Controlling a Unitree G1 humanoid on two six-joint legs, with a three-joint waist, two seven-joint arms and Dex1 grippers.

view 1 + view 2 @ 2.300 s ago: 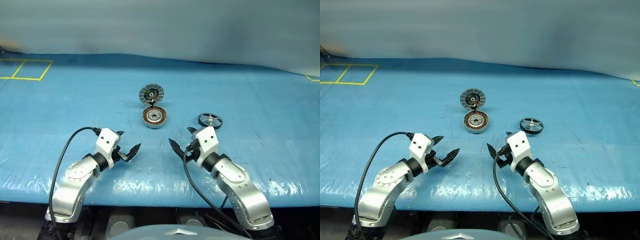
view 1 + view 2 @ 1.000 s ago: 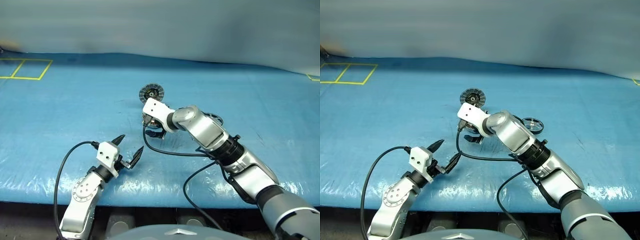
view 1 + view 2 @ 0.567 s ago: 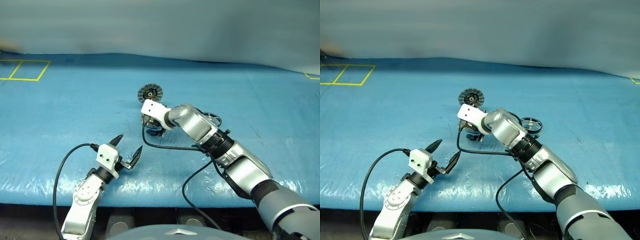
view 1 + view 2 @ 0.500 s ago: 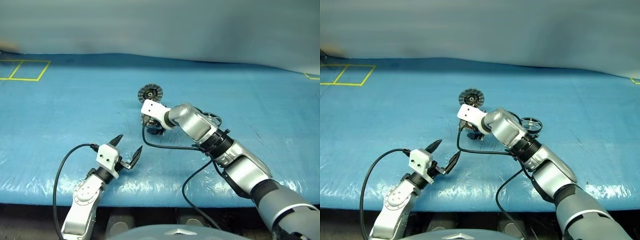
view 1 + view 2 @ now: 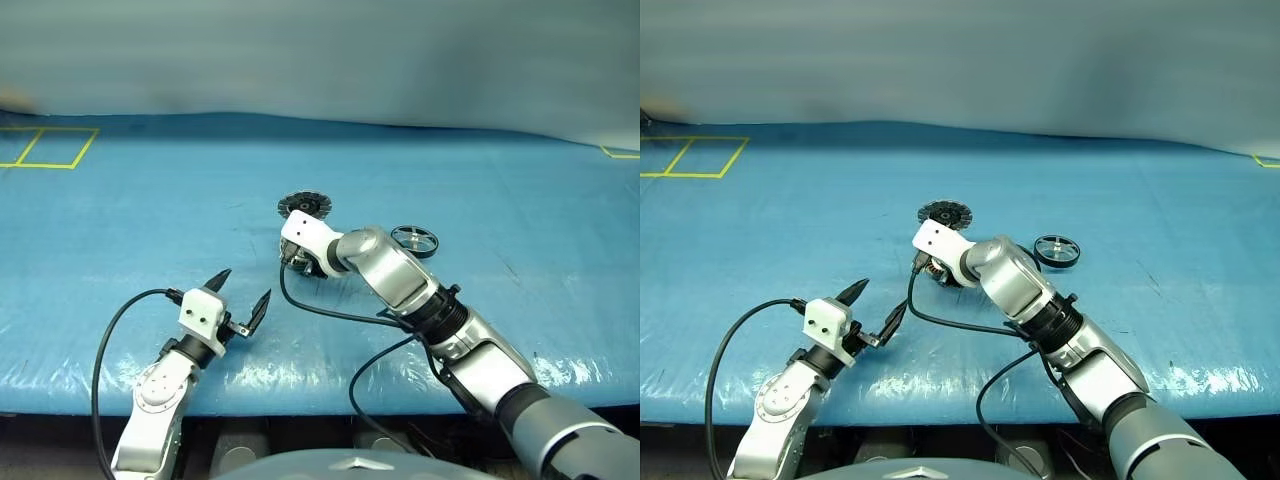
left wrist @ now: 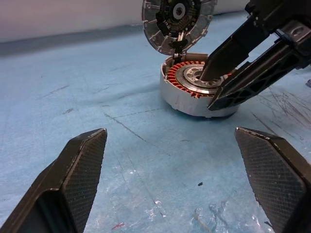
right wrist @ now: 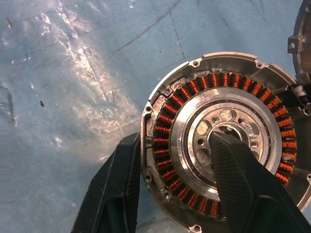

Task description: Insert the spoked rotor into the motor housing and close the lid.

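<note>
From the head cameras we see our right gripper [image 5: 297,262] reached out over the blue table cover [image 5: 150,220] and down onto the motor housing [image 5: 306,264], with the lid [image 5: 302,206] standing open just beyond it and the spoked rotor [image 5: 414,238] lying flat on the cover off to the right arm's outer side, apart from the housing. Our left gripper [image 5: 237,293] hangs nearer the table edge with its fingers spread wide and nothing between them; the housing lies ahead of it and to its right, well apart. In the left wrist view we see the housing [image 6: 198,89] straight ahead between our spread left fingers, the right gripper's two black fingers coming down on it from the side. In the right wrist view one finger [image 7: 233,179] sits inside the dark centre and the other outside the rim, so the jaws straddle the coil ring [image 7: 194,92]; they are partly apart, and have most likely clamped on the housing already. We judge the right arm much the nearer to both housing and rotor.
</note>
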